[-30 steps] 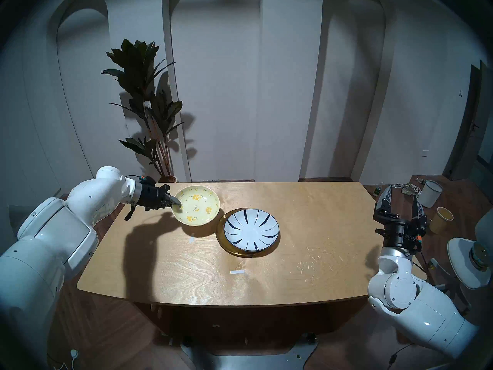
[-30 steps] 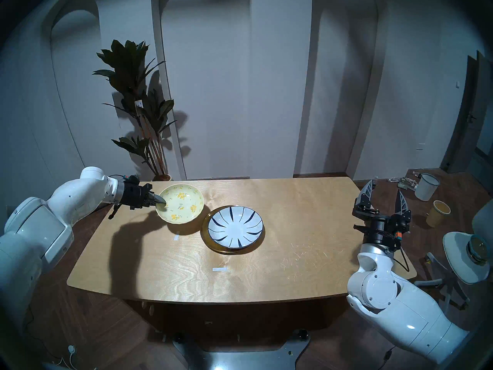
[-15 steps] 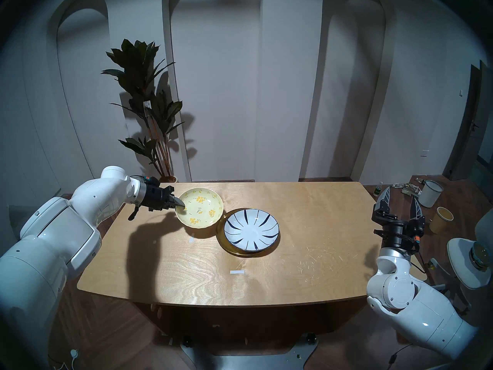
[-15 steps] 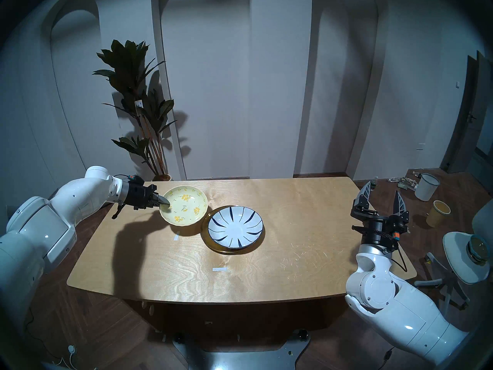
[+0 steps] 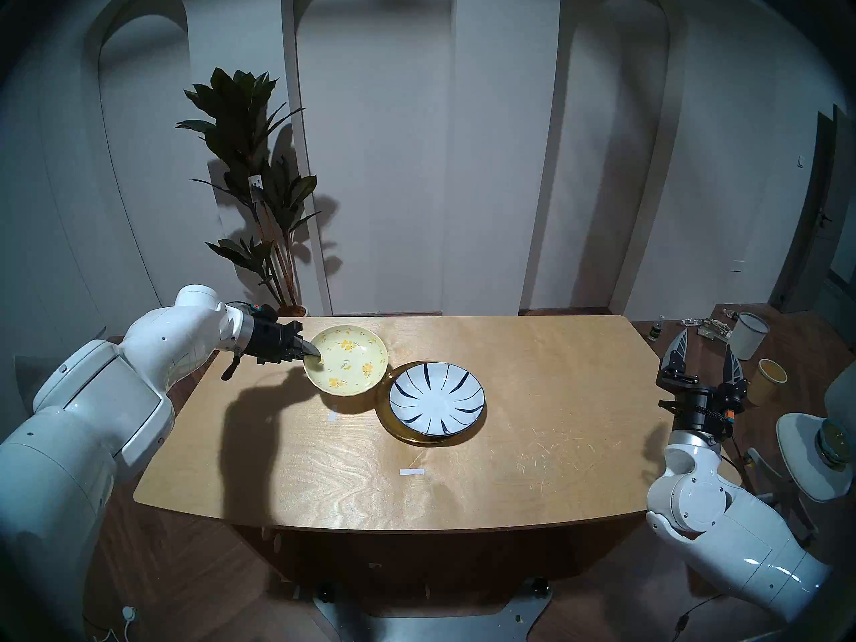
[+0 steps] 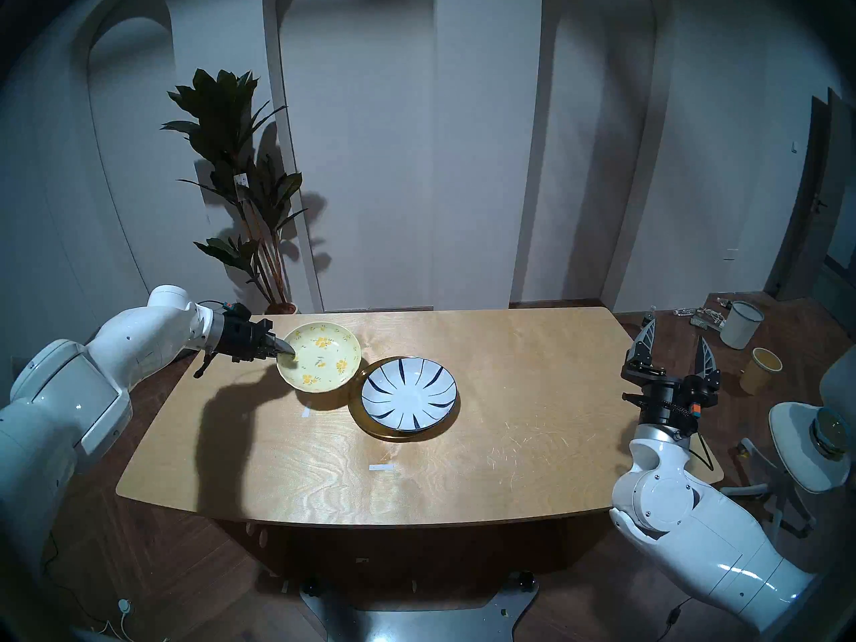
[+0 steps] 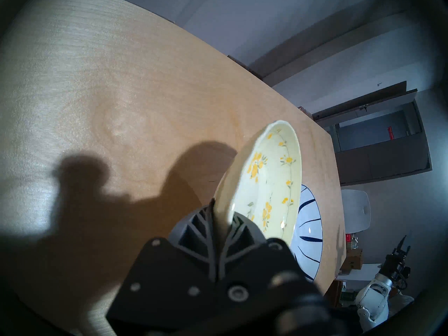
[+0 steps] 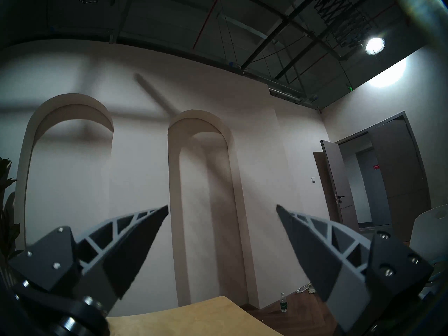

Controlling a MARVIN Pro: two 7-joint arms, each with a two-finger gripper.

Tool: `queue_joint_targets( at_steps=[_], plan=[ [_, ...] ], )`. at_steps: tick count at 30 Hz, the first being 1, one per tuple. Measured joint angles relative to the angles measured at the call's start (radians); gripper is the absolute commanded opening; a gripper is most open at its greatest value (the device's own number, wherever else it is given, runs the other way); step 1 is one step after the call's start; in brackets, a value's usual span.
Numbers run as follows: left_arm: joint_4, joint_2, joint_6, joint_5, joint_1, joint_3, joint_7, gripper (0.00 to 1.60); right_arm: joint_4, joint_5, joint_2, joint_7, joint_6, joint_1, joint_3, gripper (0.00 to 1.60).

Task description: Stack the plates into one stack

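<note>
Pinching only the near rim of the yellow flowered plate (image 5: 346, 361), the left tool (image 5: 311, 354) has its jaws closed tight on that edge, and the plate hangs lifted over the desk (image 5: 509, 442), tilted. Just past the plate's far edge sits the white-and-blue plate (image 5: 437, 401), resting on the gold plate (image 5: 390, 427). Held so far off centre, the plate could pivot or slip from the tool, and its low far rim could clip the white-and-blue plate and shove it sideways. The right tool (image 5: 705, 359) stands wide open and empty, well off to the side beyond the desk's end. A potted plant (image 5: 250, 173) stands behind the left tool; nothing lies between plate and pile.
</note>
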Motion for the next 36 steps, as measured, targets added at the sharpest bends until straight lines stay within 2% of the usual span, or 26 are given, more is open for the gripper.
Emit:
queue_joint_targets(
  at_steps=[17,36],
  plan=[
    [-0.045,0.002,0.0,0.002,-0.013,0.015,-0.001,0.0,0.057,0.0,0.004,-0.006,-0.011,0.003,0.015,1.6],
    [-0.119,-0.05,0.0,0.002,-0.001,0.049,-0.002,0.0,0.064,-0.002,0.005,-0.008,-0.027,0.006,0.019,1.6]
  ],
)
